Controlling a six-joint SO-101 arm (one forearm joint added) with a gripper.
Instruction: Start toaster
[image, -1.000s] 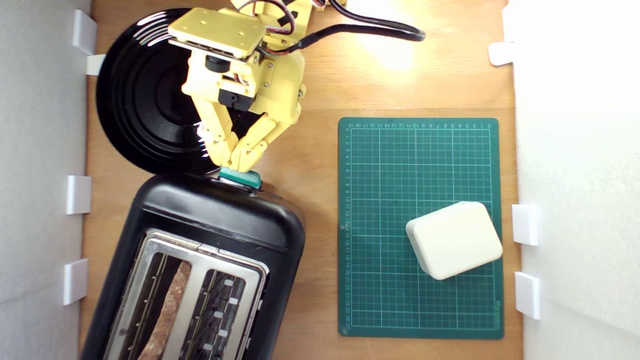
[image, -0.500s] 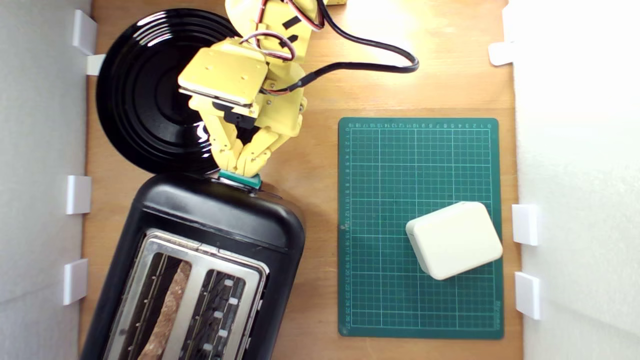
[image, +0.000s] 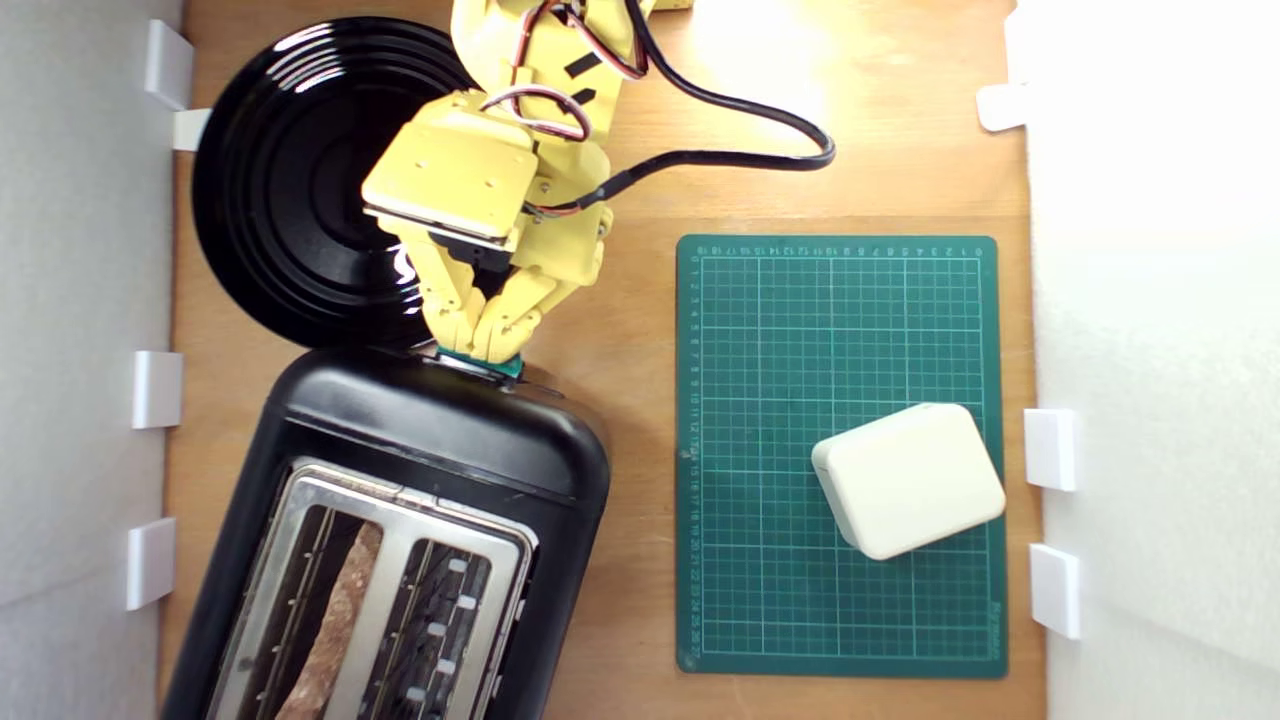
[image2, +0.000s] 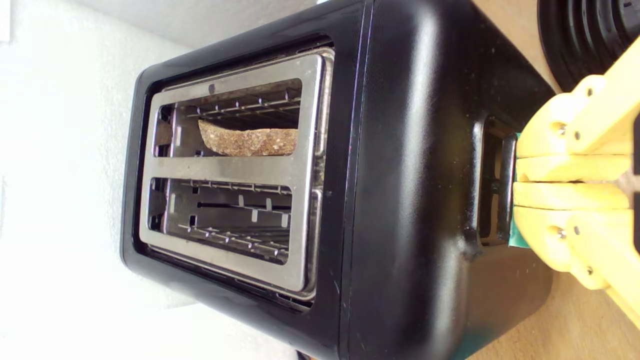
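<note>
only one toaster (image: 400, 470) slot holds bread (image2: 248, 142).

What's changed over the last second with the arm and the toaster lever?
The gripper, fingers together, has come down toward the toaster and now covers most of the green lever knob, which showed more clearly before. The wrist block tipped forward over the fingers, and the black cable shifted. Toaster, bread slice, plate, mat and cream box stayed put.
</note>
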